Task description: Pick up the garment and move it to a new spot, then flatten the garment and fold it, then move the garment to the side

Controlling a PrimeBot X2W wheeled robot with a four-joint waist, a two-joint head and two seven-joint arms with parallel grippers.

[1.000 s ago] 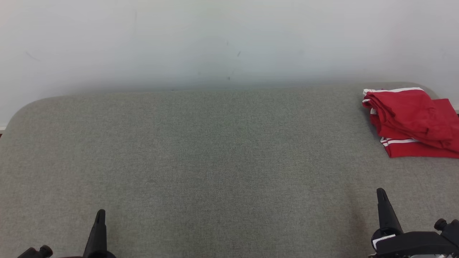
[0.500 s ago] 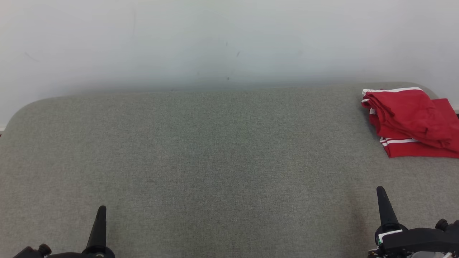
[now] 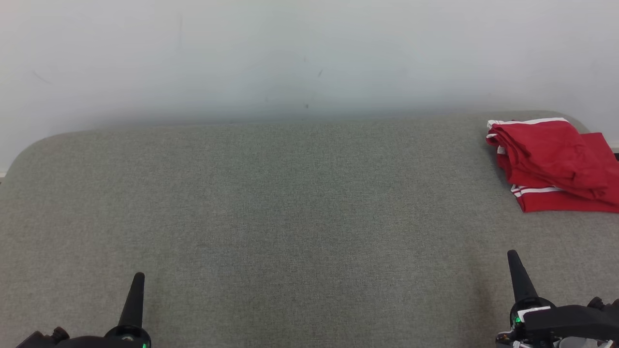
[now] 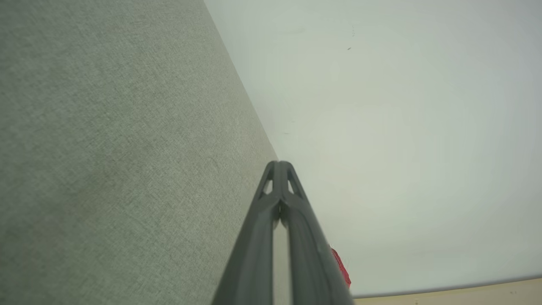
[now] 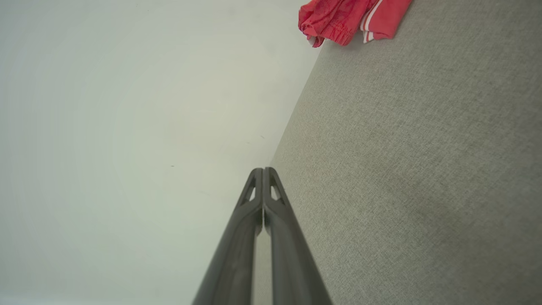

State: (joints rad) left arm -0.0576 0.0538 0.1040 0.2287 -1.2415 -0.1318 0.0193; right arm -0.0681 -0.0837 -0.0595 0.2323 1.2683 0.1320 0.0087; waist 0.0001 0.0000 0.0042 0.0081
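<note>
R gripper [image 3: 513, 258] closed, empty; garment [image 3: 551, 164] well apart, ahead, slightly right.

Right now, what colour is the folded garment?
The garment is red with white stripes; head view shows it best.

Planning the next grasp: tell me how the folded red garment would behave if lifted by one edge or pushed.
The red garment shows soft creased layers, so it is probably floppy and would likely unfold and droop. Pushed across the textured grey surface, it would probably bunch rather than slide.
</note>
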